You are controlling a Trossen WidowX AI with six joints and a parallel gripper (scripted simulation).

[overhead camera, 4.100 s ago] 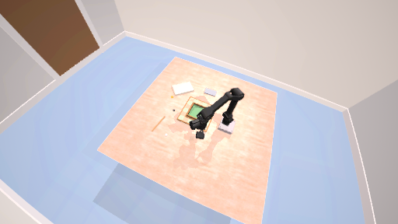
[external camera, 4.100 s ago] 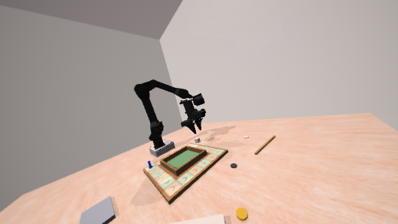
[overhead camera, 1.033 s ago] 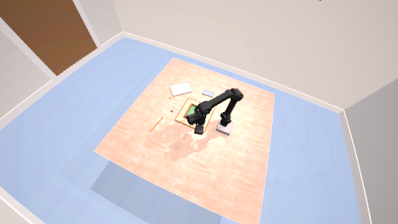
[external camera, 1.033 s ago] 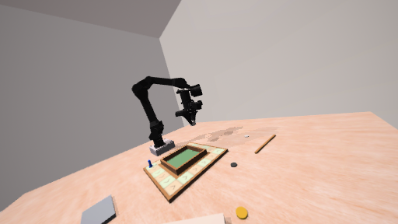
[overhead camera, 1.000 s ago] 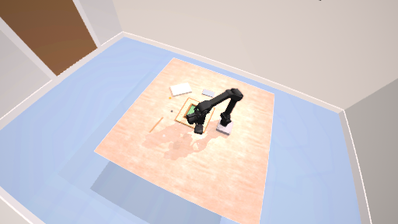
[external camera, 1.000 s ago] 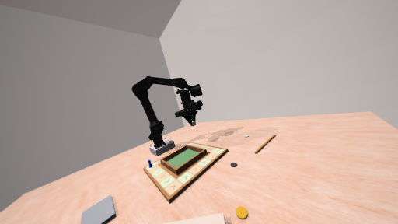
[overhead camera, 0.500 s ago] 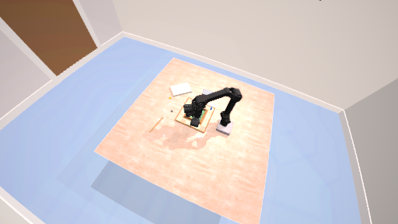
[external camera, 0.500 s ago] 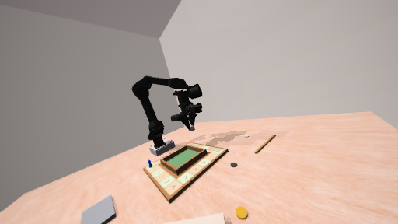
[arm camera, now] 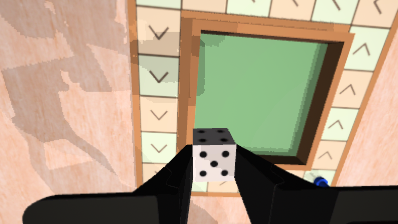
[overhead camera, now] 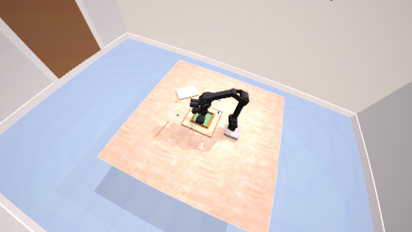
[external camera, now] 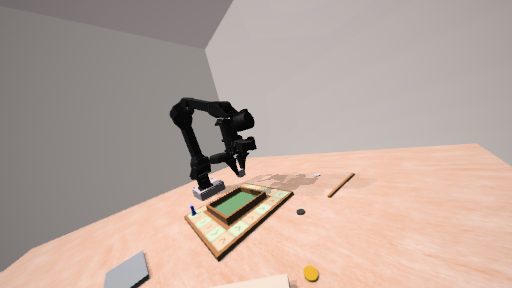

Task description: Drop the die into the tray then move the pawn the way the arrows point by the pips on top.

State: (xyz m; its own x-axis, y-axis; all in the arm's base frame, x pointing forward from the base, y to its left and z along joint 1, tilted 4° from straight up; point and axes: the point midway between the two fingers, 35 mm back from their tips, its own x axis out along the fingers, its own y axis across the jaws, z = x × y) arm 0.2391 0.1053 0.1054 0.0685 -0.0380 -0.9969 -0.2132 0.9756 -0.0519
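Pale grey walls [overhead camera: 257,36] [external camera: 350,75] rose around a light blue floor [overhead camera: 326,169], with a brown panel [overhead camera: 48,32] in one wall. The wide desk [overhead camera: 249,173] [external camera: 400,225] [arm camera: 30,30] had a peach, wood-like surface.

On it, the black arm [overhead camera: 241,97] [external camera: 185,117] stood on a pale block [overhead camera: 231,135] [external camera: 202,194] and bent over toward the board [overhead camera: 211,136] [external camera: 218,256] [arm camera: 134,100]. Cream and pale green squares, marked with arrows, ran around the board's wood-edged tray [overhead camera: 212,121] [external camera: 227,220] [arm camera: 187,75], whose bottom was green.

A flat white box [overhead camera: 187,93] lay beyond the board in the top view, and a grey slab [external camera: 127,271] showed in the exterior view. The black tool [overhead camera: 200,119] [external camera: 241,172] [arm camera: 211,150] pointed downward, its fingers shut on the die. A thin wooden stick [overhead camera: 162,129] [external camera: 341,185] lay apart from the board.

The blue pawn [overhead camera: 218,112] [external camera: 193,210] [arm camera: 320,182] stood on a corner of the board. A yellow disc [overhead camera: 175,101] [external camera: 311,273] and a smaller-looking dark disc [overhead camera: 178,115] [external camera: 300,212] lay on the desk.

Smallest of these was the die [external camera: 241,173] [arm camera: 214,162], held above the desk and board (five pips faced the wrist camera, four marked the shaded side).
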